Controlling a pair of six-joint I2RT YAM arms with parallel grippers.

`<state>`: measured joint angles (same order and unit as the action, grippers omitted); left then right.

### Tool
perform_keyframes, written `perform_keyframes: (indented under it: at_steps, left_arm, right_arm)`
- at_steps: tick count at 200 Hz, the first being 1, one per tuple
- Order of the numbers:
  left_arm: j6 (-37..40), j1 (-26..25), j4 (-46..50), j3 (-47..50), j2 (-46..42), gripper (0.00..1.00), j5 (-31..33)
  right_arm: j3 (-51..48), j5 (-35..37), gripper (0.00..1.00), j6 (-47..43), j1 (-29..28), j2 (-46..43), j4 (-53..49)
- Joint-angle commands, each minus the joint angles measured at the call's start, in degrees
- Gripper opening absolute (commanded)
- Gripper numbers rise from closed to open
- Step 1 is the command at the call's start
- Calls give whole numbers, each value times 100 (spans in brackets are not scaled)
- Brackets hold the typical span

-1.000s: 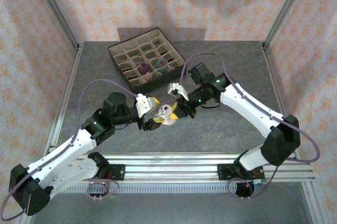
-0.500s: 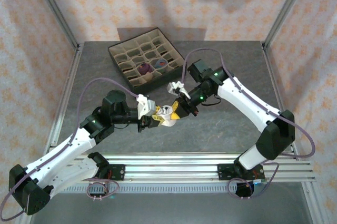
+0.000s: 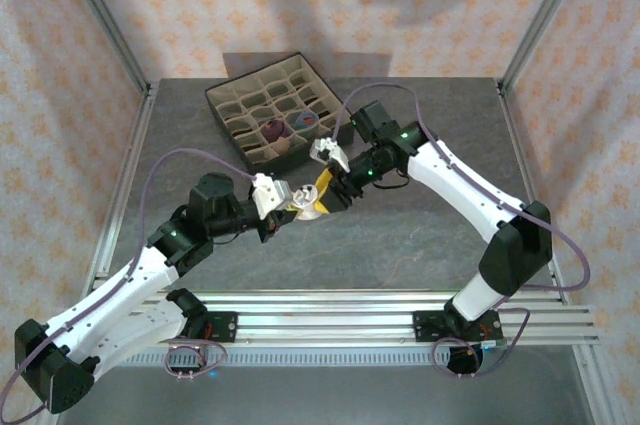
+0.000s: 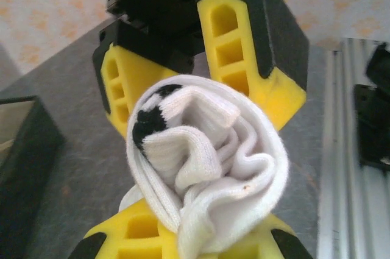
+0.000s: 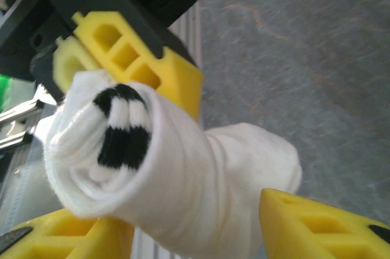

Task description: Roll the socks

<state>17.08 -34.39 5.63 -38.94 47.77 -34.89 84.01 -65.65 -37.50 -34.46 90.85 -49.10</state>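
- My left fingers (image 3: 285, 202) are clamped on the white rolled fabric sock with black cuff stripes (image 3: 304, 199). In my left wrist view the roll bulges up from between the two yellow pads (image 4: 137, 234), with its coiled end facing the camera.
- My right fingers (image 3: 324, 188) are letting go of the same sock on the opposite side. One pad (image 5: 64, 237) sits under the striped cuff end and the other stands open beside the plain end.
- The sock hangs between my two wrists above the grey stone-patterned table (image 3: 430, 235), over its middle. It touches nothing but my fingers.
- My two sets of fingers crowd each other nose to nose, each blocking the other's wrist view, with the roll alone between them.
- Just behind my right wrist stands the dark square box with beige grid compartments (image 3: 232, 105).
- A dark purple rolled sock (image 3: 272, 130) and a grey-blue rolled sock (image 3: 304, 122) sit in neighbouring compartments near the box's front edge.
- The silver metal rail (image 3: 330, 307) runs along the near table edge, well apart from the sock.
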Motion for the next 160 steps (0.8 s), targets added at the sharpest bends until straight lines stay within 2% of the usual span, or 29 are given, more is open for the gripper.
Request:
perform_keyframes:
  at_steps: [1, 46, 64, 84, 104, 160]
  left_arm:
    - [139, -7, -360, 27, -92, 0, 686]
    - [114, 71, -490, -37, 114, 0, 1724]
    - [100, 194, -373, -166, 337, 0, 2091]
    - [-16, 439, -300, -407, 703, 0, 2294]
    - [-155, 763, -323, -745, 1243, 0, 2305]
    - [-86, 1099, -638, -2372, 3434, 0, 2296]
  right_arm:
    - [-20, 504, 57, 577, 205, -254, 919]
    - [-128, 1272, 60, 1134, 505, -269, 1565]
    - [-189, 1942, 63, 1493, 648, -244, 1942]
    - [100, 3120, 65, 1930, 706, 92, 1983]
    - [956, 3861, 65, 2609, 931, 866, 1616]
    - [3606, 4743, 60, 3238, 1335, 3214, 582]
